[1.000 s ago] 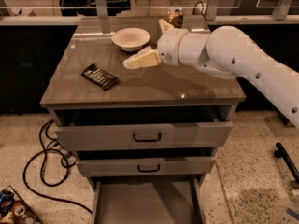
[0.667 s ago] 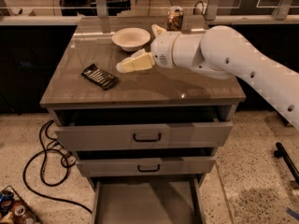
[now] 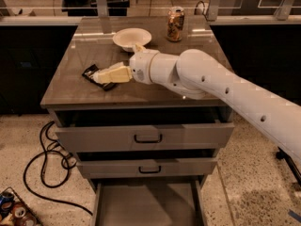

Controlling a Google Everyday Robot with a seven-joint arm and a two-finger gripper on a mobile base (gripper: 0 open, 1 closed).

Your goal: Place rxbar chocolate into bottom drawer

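Rxbar chocolate (image 3: 89,72) lies on the top, poking out left from under the gripper (image 3: 100,76) tip, slanting far-left to near-right. Gripper open or closed: open.

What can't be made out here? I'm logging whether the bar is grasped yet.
All in the camera view:
- rxbar chocolate: the gripper above it covers its right part; contact cannot be told.
- bottom drawer: its front is cut off by the lower edge.
- top drawer: inside hidden in shadow under the tabletop.
- can: label too small to read.
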